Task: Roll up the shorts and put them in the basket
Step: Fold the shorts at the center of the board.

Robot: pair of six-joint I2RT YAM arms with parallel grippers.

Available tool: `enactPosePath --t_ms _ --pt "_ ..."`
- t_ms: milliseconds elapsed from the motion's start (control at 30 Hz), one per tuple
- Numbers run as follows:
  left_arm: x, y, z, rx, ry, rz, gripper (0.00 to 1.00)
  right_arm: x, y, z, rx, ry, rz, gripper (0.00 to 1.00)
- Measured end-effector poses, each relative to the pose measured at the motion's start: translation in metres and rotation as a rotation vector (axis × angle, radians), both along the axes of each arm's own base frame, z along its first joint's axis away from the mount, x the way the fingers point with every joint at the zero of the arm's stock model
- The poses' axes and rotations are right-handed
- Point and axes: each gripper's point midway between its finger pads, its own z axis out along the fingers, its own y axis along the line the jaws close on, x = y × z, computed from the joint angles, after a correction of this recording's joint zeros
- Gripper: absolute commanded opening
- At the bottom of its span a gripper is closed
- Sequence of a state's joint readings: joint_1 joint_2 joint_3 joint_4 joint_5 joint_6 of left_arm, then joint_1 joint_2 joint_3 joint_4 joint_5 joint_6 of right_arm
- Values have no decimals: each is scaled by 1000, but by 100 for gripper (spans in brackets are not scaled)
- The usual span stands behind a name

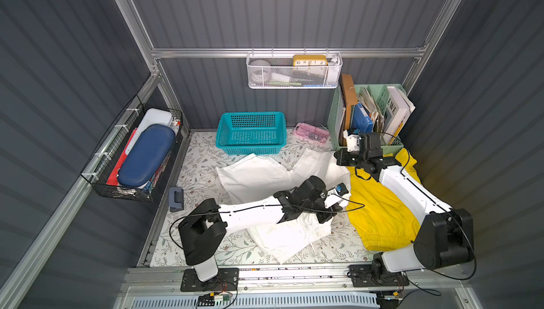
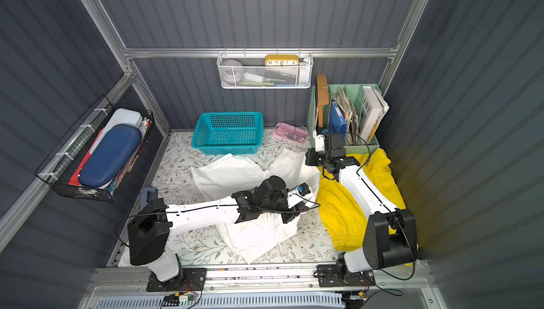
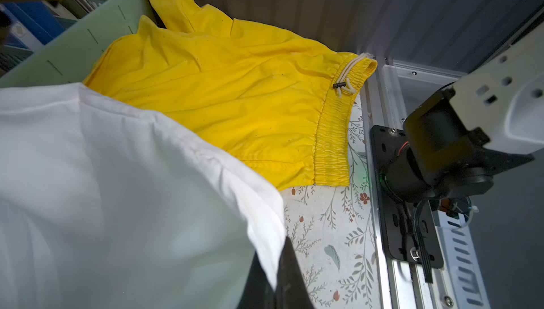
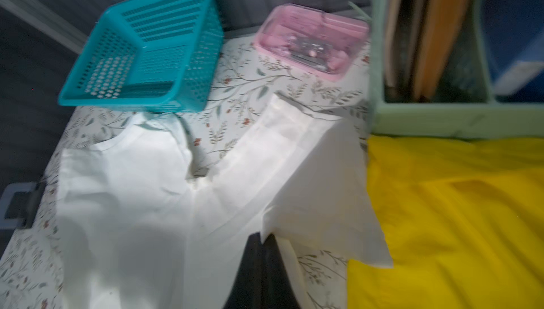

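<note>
- I count two pairs of shorts: one white shorts [image 1: 265, 175] mid-table and one yellow shorts [image 1: 379, 210] flat against the right wall, waistband toward me.
- Neither pair is rolled yet. I judge I'm still at the opening step, gathering the white pair's right-hand side before any roll starts.
- My left gripper [image 3: 273, 275] is clamped on the white cloth's edge, which drapes up from its jaws.
- My right gripper [image 4: 275, 251] is also closed on white cloth, near a corner that lies against the yellow pair. That wrist view is blurred, so how much fabric it has I can only guess.
- Next move, as I read it: carry both pinched points leftward together to fold that side onto the white pair, clear of the yellow cloth, keeping the edge taut so it lands without bunching.
- Otherwise: two arms, one teal basket [image 1: 250, 132] and one pink case [image 1: 312, 133] at the back of the floral table [image 1: 203, 157].
</note>
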State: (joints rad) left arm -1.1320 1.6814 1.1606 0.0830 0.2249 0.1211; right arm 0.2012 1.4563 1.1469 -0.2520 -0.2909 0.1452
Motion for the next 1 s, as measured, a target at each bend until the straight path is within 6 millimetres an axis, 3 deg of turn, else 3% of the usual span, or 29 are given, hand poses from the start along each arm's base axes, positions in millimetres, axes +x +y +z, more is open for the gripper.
enactPosePath --t_ms 100,200,533,700,1000 --pt "0 17 7 -11 11 58 0 -7 49 19 27 -53 150 0" --pt "0 38 4 -3 31 128 0 -8 83 18 53 -54 255 0" --pt "1 112 -52 114 138 395 0 -12 192 -46 102 110 534 0" --pt "3 135 -63 133 167 487 0 -9 213 -89 118 229 530 0" --pt "8 147 -73 145 186 564 0 -9 210 -148 95 390 419 0"
